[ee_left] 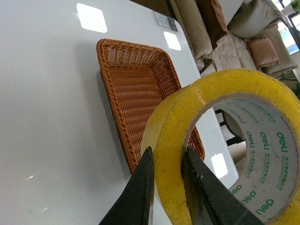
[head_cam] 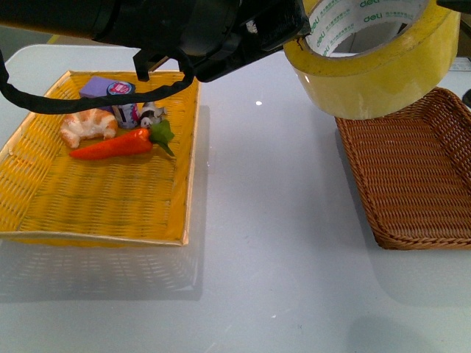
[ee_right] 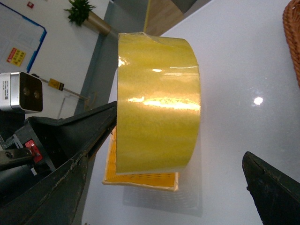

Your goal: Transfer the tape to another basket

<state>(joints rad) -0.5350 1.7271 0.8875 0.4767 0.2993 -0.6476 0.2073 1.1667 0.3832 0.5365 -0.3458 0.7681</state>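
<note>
Tape (head_cam: 375, 73) is held high off the worktop (head_cam: 265, 235), in the gap between the two baskets and close by the far left corner of the brown wicker basket (head_cam: 412, 184). From the held roll, that basket is seen to lie to the right and below. Its long side runs near to far, and its floor is bare. The yellow basket (head_cam: 188, 169) is seen well apart on the left.

The roll is carried by the left hand (ee_left: 168, 152), which is clamped on the tape's wall. One finger is pressed on the outer yellow face and the other is tucked inside the white core. The ring's opening is tilted up and towards the near side.

The right hand (ee_right: 173, 187) is spread wide with nothing gripped, near the roll but apart from it. A short carry to the right and then a lowering are judged to be what is called for, and the right arm is the one placed to do it, after taking the roll over from the left.
</note>
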